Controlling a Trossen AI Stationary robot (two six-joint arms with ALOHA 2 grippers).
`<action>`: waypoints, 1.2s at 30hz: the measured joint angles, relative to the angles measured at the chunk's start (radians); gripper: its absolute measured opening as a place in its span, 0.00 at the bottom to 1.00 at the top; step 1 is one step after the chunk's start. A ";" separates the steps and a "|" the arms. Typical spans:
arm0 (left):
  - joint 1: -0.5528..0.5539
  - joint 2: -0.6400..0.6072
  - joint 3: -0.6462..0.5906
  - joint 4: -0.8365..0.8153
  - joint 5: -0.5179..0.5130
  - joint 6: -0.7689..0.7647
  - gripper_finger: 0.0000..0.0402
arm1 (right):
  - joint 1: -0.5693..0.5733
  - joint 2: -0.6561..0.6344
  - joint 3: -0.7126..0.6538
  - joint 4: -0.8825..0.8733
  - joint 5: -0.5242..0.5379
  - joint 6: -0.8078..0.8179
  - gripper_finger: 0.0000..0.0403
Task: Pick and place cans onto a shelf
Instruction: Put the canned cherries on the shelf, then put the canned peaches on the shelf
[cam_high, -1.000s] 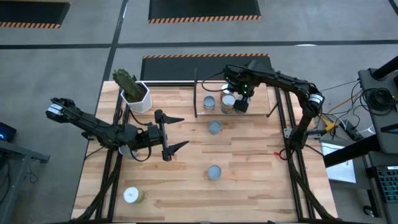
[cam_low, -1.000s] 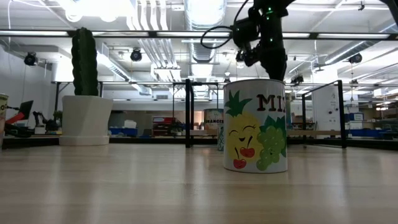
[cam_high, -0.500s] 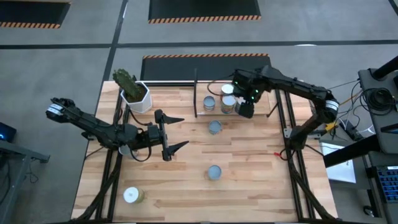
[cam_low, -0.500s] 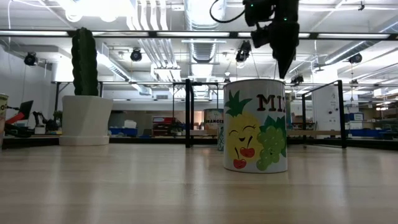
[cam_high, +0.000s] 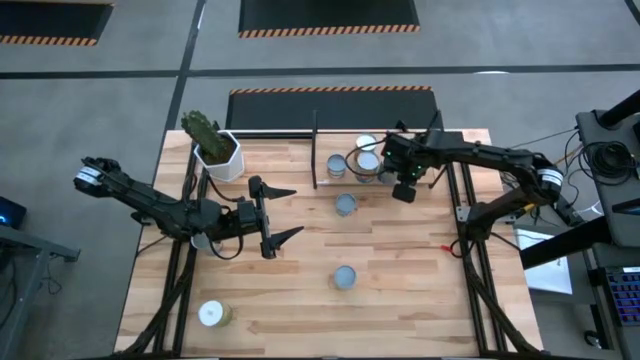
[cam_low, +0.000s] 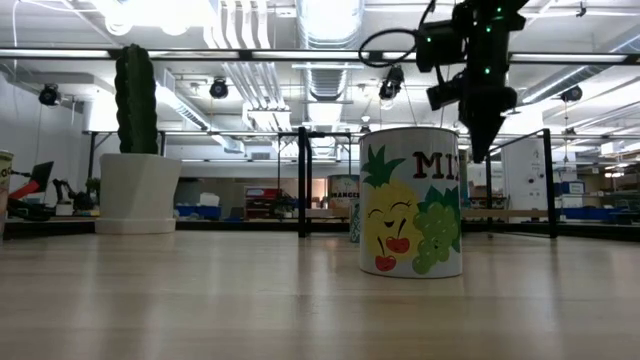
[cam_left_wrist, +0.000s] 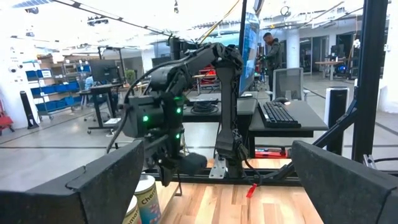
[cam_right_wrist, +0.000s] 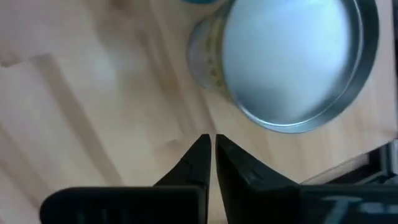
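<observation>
The right arm reaches in from the right edge of the desk (cam_high: 400, 290), stretched nearly flat over the shelf (cam_high: 440, 160). The right gripper (cam_high: 405, 190) hangs above the shelf's front part, just beside the cans there, and points down. In the right wrist view its fingers (cam_right_wrist: 189, 163) are pressed almost together, with only a thin gap, and they hold nothing. Directly past them a can with a silvery top (cam_right_wrist: 292, 62) stands on light wood.

In the high view four cans stand at the shelf: a can at the post (cam_high: 337, 166), a white-topped can (cam_high: 366, 146) further back, another can just in front of it, and one more can (cam_high: 366, 164) next to the gripper, partly hidden by it. On the open desk a middle can (cam_high: 346, 204) stands just in front of the shelf, a front can (cam_high: 345, 277) stands well apart from it, and a corner can (cam_high: 211, 314) stands near the front left corner.

The left arm is held high over the left side of the desk. The left gripper (cam_high: 276, 216) points toward the middle, with its fingers spread wide and empty.

In the low view a fruit-label can (cam_low: 412, 201) stands close to the camera, and the right gripper hangs above and behind it. A cactus pot (cam_high: 218, 152) stands at the back left.
</observation>
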 joint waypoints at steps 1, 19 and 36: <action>0.000 0.000 0.000 0.003 0.000 0.000 0.96 | 0.000 0.004 -0.005 0.008 0.014 -0.003 0.03; 0.000 0.000 0.000 0.003 0.000 -0.002 0.96 | 0.004 -0.009 0.025 0.032 0.103 0.016 0.03; -0.048 0.054 0.000 -0.240 -0.001 -0.472 0.96 | 0.407 -0.372 -0.058 0.488 0.117 0.080 0.03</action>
